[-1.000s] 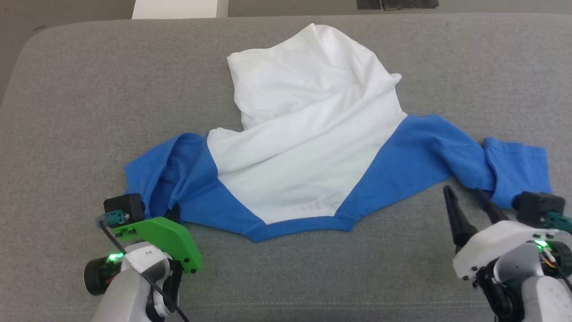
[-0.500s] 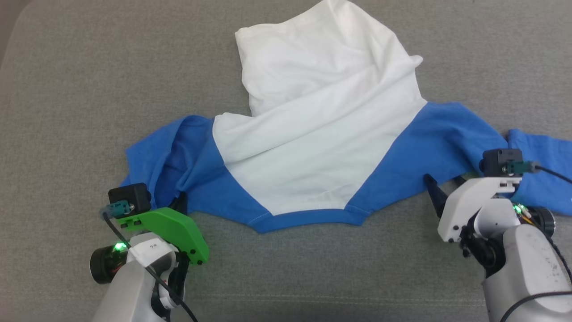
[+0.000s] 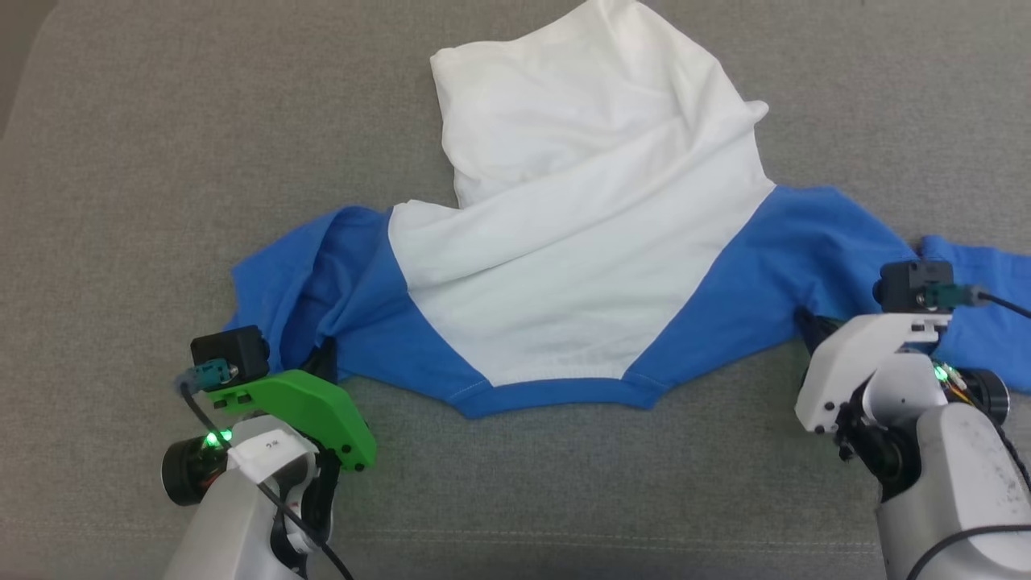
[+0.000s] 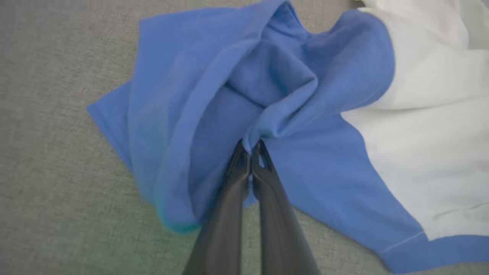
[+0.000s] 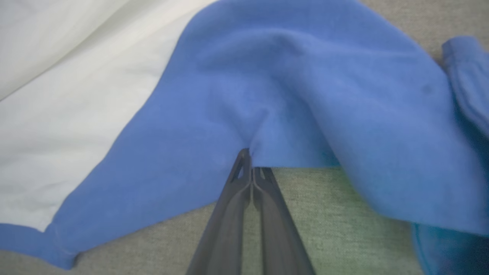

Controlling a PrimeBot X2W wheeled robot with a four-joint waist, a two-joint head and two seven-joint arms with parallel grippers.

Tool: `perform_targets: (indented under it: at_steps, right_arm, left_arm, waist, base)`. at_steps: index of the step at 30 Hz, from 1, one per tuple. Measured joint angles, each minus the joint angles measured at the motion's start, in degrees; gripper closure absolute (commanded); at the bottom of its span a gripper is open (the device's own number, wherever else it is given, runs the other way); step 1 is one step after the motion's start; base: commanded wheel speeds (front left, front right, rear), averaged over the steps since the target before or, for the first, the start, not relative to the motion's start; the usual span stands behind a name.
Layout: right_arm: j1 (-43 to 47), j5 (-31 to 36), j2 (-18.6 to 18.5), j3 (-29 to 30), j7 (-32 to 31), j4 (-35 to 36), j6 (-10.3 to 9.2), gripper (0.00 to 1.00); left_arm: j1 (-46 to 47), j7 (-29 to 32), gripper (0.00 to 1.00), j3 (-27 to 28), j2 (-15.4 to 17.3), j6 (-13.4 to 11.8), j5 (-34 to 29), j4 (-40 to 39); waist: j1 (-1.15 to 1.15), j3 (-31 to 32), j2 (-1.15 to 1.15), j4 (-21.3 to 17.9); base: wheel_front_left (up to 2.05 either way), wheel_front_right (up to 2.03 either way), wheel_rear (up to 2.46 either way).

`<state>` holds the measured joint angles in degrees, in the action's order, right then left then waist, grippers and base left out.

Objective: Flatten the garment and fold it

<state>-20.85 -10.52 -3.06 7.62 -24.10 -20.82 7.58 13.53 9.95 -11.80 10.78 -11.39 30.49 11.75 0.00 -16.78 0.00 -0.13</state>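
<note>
Far left, your left gripper (image 4: 251, 148) comes in low from the near edge of the grey cushion (image 3: 121, 201), a green bracket (image 3: 310, 407) on its wrist. In the left wrist view its two dark fingers are pressed together, with a raised fold of blue cloth nipped at the tips and a sliver of blue showing between them further down. That fold belongs to the left sleeve (image 3: 282, 282) of the garment (image 3: 580, 266), which is bunched and creased into several overlapping layers, not laid out flat. Moving toward the middle, the garment lies spread on the cushion with its blue neckband (image 3: 556, 395) nearest you. The white body runs away from you and is folded diagonally over itself near the far end, so it reads as a crooked, narrowing shape with its tip at the top edge of the head view. Right of centre, the right sleeve (image 3: 805, 242) lies smoother, stretched out sideways. Your right gripper (image 5: 250, 157), under its white housing (image 3: 854, 354), meets the near edge of that sleeve. The right wrist view shows its fingers closed flat against each other, tips just at the hem, with the blue cloth puckering to a point where they bite. Far right, the sleeve's end (image 3: 995, 322) is doubled back on itself beside the right wrist.
</note>
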Motion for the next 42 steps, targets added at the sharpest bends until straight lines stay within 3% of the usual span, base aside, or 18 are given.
perform_targets:
  at_steps: [3, 8, 15, 19, 27, 33, 42]
  right_arm:
    - [2.80, -1.65, 0.15, 0.20, 0.98, 3.70, 0.00, 1.00]
    - [6.87, -2.10, 0.24, 1.58, -0.83, 15.46, 0.00, 1.00]
    - [6.86, 2.58, 0.20, 1.25, -10.16, 34.11, 0.00, 1.00]
    - [1.81, 4.37, -1.98, -0.79, -15.71, 39.28, 0.00, 1.00]
    - [-16.18, 3.33, -8.96, -2.68, -20.98, 34.54, 0.00, 1.00]
    - [-33.13, 3.80, -12.12, -5.11, -21.17, 24.91, 0.00, 1.00]
    - [-55.84, 8.59, -11.66, -5.87, -14.17, 11.72, 0.03, 1.00]
  left_arm:
    - [-0.51, -0.94, 1.00, 0.76, -0.11, 1.10, 1.51, -1.93]
    - [-1.62, -0.14, 1.00, 3.08, -0.94, 5.41, 8.88, -9.20]
    - [-0.71, 9.39, 1.00, 3.78, 2.90, 8.29, 15.13, -21.11]
    - [4.29, 15.91, 1.00, 4.21, 3.46, 8.20, 20.19, -26.36]
    - [21.44, 20.37, 1.00, 7.22, 3.10, 4.01, 24.19, -26.75]
    - [37.21, 19.75, 1.00, 8.83, 4.04, 1.20, 20.95, -20.78]
    - [60.59, 12.70, 1.00, 11.78, 5.36, -1.78, 15.74, -8.44]
  waist:
    - [0.00, 1.12, 0.00, -0.15]
    - [0.00, 3.46, 0.00, -0.57]
    - [0.00, 6.44, 0.00, -1.69]
    - [0.00, 7.07, 0.00, -2.42]
    - [0.00, 4.08, 0.00, -2.91]
    - [0.00, -1.23, 0.00, -3.55]
    - [0.01, -11.56, 0.00, -4.77]
  base:
    - [0.00, 0.00, 0.00]
    - [0.00, 0.00, 0.00]
    - [0.00, 0.00, 0.00]
    - [0.00, 0.00, 0.00]
    - [0.00, 0.00, 0.00]
    - [0.00, 0.00, 0.00]
    - [0.00, 0.00, 0.00]
